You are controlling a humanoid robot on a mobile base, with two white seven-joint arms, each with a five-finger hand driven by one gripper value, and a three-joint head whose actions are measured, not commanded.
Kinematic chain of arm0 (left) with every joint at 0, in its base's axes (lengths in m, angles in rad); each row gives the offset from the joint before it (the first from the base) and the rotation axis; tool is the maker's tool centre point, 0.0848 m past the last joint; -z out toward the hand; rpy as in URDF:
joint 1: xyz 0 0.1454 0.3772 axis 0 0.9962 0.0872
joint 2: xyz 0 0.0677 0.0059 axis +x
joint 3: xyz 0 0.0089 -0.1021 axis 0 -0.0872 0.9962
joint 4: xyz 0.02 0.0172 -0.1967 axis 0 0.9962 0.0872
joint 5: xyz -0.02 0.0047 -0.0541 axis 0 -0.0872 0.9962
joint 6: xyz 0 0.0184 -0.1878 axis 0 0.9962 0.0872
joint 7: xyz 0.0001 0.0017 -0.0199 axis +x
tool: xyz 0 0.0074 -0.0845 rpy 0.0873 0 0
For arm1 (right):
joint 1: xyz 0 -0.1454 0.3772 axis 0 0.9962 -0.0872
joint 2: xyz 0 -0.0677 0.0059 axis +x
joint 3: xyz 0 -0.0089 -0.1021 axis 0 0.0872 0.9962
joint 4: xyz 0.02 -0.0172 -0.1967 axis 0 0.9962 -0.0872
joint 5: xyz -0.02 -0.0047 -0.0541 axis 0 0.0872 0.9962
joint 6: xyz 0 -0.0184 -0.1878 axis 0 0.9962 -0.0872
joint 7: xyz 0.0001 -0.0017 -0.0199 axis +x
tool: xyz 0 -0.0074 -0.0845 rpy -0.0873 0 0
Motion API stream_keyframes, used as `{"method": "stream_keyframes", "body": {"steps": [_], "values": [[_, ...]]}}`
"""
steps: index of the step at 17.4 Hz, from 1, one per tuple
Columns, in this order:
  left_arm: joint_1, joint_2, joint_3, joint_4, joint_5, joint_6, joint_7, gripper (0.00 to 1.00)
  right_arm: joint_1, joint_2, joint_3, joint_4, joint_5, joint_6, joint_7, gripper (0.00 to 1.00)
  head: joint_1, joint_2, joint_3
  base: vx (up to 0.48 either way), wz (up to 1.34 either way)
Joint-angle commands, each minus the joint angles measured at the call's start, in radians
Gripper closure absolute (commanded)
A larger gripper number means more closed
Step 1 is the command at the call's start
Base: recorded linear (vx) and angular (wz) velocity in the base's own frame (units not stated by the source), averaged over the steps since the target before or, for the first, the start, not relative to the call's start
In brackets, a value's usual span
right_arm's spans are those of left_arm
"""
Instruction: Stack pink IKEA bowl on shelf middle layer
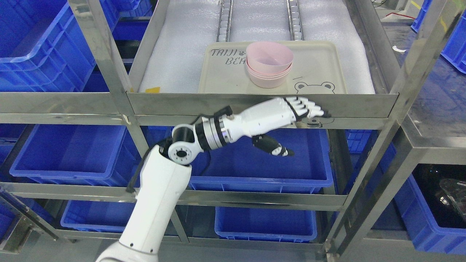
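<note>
1. Pink plastic bowls (269, 63) sit nested in a stack on the beige bear-print tray (218, 78), on the steel shelf's (255, 103) white foam layer.
2. Your left hand (291, 112) hangs just below them, against the shelf's front rail.
3. Its fingers (307, 108) are stretched out, holding nothing.

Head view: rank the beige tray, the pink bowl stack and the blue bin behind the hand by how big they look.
1. Blue bin, though it is partly hidden and sits farther from the camera, so unsure against the tray.
2. Beige tray.
3. Pink bowl stack, clearly smallest.
</note>
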Motion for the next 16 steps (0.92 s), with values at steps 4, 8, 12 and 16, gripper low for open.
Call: {"method": "stream_keyframes", "body": {"steps": [4,8,12,16], "values": [[0.443,0.017,-0.059,0.015,0.028,0.000,0.019,0.07,0.003,-0.017,0.000,-0.017,0.000,0.000,0.000,0.00,0.0000,0.000,0.000,0.001,0.00],[0.554,0.017,-0.023,0.020,0.090,0.000,0.378,0.05,0.003,-0.017,0.000,-0.017,0.000,0.000,0.000,0.00,0.0000,0.000,0.000,0.001,0.00],[0.548,0.017,-0.010,-0.009,0.109,0.202,0.668,0.06,0.003,-0.017,0.000,-0.017,0.000,0.000,0.000,0.00,0.0000,0.000,0.000,0.000,0.00],[0.545,0.017,0.005,-0.181,0.261,0.541,0.791,0.04,0.005,-0.017,0.000,-0.017,0.000,0.000,0.000,0.00,0.0000,0.000,0.000,0.000,0.00]]}}
